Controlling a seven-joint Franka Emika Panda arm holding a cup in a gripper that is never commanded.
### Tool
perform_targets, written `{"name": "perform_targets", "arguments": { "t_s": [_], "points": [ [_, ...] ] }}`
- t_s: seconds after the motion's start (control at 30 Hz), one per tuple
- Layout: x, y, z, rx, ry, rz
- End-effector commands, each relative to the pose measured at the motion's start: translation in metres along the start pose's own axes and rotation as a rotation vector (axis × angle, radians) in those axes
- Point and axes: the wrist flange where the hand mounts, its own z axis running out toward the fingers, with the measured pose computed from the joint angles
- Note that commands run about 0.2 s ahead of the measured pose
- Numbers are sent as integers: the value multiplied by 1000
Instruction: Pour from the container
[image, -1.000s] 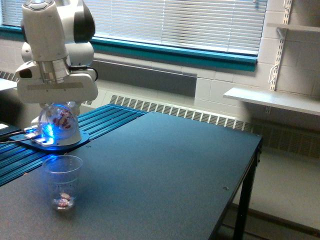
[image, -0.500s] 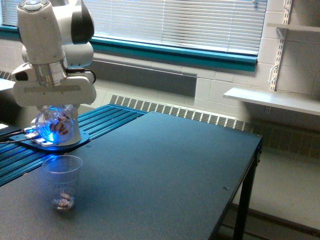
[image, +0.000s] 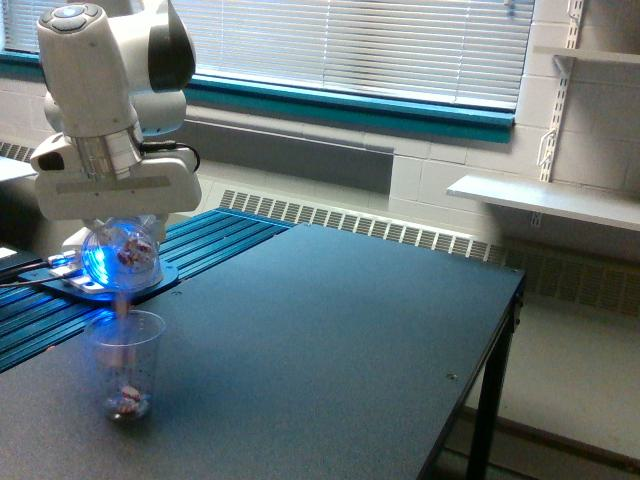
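1. Your tool (image: 118, 222) pinches the container (image: 120, 256), a small clear cup tipped over, lit blue, with reddish and white pieces inside.
2. It hangs directly above a ridged clear cup (image: 125, 365) standing upright on the dark worktop (image: 330, 340).
3. A thin pale stream runs from the container down into that cup.
4. A few pieces lie at the ridged cup's bottom.

The arm (image: 105, 75) is glossy white with rounded shells, a black joint panel, a grey metal wrist ring, a thin black cable, and a blocky white gripper (image: 117, 222) body.
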Motion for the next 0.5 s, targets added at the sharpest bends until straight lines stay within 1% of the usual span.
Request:
{"name": "perform_targets", "arguments": {
  "t_s": [0.03, 0.4, 0.5],
  "points": [
    [-4, -3, 5, -4, -21, -27],
    [-10, -6, 10, 2, -47, -32],
    [-15, -6, 11, 4, -69, -29]
  ]
}}
